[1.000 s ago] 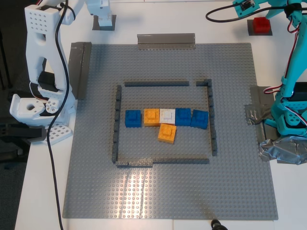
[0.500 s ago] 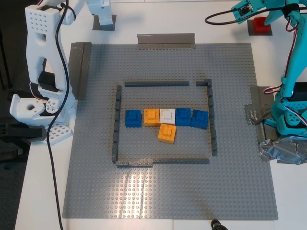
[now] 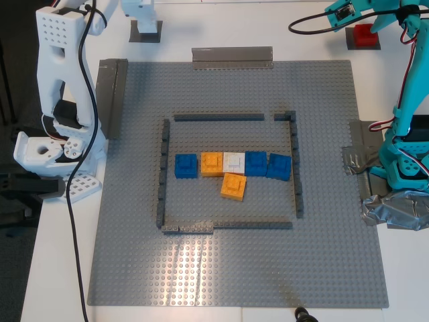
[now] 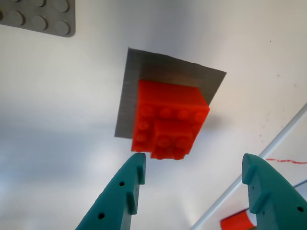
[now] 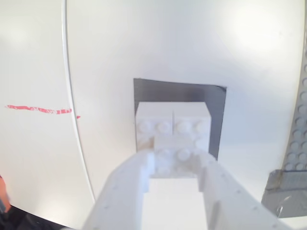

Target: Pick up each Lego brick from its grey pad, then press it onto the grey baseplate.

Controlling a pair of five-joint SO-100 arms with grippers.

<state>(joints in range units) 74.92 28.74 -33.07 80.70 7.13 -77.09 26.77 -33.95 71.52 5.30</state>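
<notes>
one claw poised over the red brick, the other closed on the white brick

my first claw point(image 4: 189, 184) hangs spread wide above the red brick point(image 4: 169, 120), which sits square on its grey pad point(image 4: 163, 72) on the white tabletop point(image 4: 57, 120). the brick lies straight ahead of the teal fingertips point(image 4: 136, 170), just short of the gap, so the coming move looks like a plain advance and descent. the brick is near square, with no long axis to line up on.

my second claw point(image 5: 175, 170) is further along: its white fingertips point(image 5: 144, 165) reach the near edge of the white brick point(image 5: 172, 132) on the second pad point(image 5: 180, 93). they have closed on it.

in the exterior view the red brick point(image 3: 364, 35) is at the far right corner, off the grey baseplate point(image 3: 234, 268). against half a second ago, the teal arm's cable loop has shifted a little; the blue bricks point(image 3: 186, 166) and orange bricks point(image 3: 233, 185) inside the strip outline have stayed put.
</notes>
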